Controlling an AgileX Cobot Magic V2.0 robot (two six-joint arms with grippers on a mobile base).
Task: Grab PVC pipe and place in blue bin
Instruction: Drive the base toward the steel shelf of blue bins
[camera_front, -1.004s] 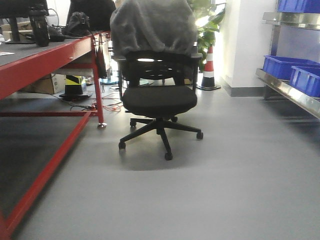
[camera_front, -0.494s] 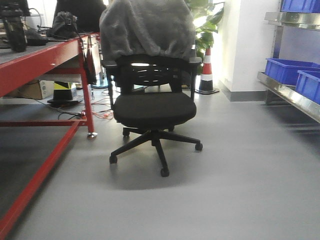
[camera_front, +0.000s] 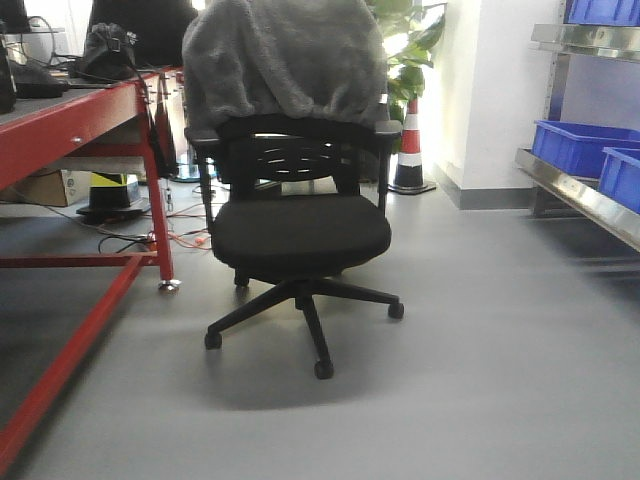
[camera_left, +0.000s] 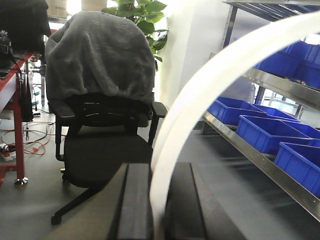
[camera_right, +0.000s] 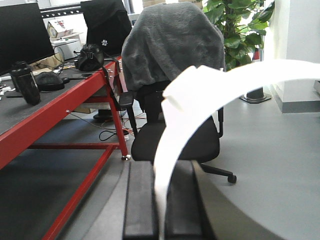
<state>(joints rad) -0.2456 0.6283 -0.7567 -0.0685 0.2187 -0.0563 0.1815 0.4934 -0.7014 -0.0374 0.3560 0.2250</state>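
In the right wrist view my right gripper (camera_right: 161, 202) is shut on a white curved piece with a flat tab, the PVC pipe (camera_right: 172, 132). It rises from between the jaws and arcs off to the right. My left gripper (camera_left: 159, 202) is shut on a longer, smooth white arc strip (camera_left: 200, 95) that sweeps up to the top right of the left wrist view. Blue bins (camera_left: 267, 131) stand in a row on a steel shelf (camera_left: 250, 150) to the right. The front view shows them at the right edge (camera_front: 583, 143). Neither gripper shows in the front view.
A black office chair (camera_front: 300, 230) draped with a grey blanket (camera_front: 285, 55) stands straight ahead on the grey floor. A red-framed table (camera_front: 75, 130) with bags and cables runs along the left. A striped cone (camera_front: 408, 145) and a plant stand behind the chair by the white wall.
The chair looms larger and lower in the front view, and the red table has slid left. The whole view has advanced toward the chair.
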